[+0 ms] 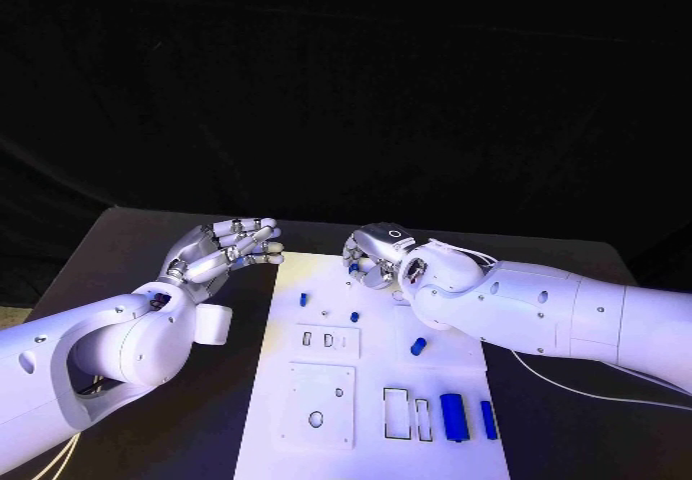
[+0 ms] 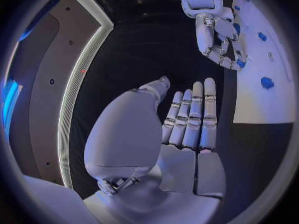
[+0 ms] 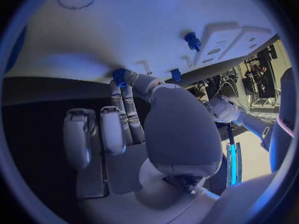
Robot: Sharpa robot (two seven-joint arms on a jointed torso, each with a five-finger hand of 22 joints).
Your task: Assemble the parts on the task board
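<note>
white task board [image 1: 325,440], blue parts [image 1: 454,417], black table [image 1: 159,245]

No readable text, labels, brands or numbers in any view. Board [image 1: 375,400] carries cut-outs and blue parts but no lettering. Arms and robot hands without readable lettering. Dark marks on right arm at rim of right wrist view too small to read.
</note>
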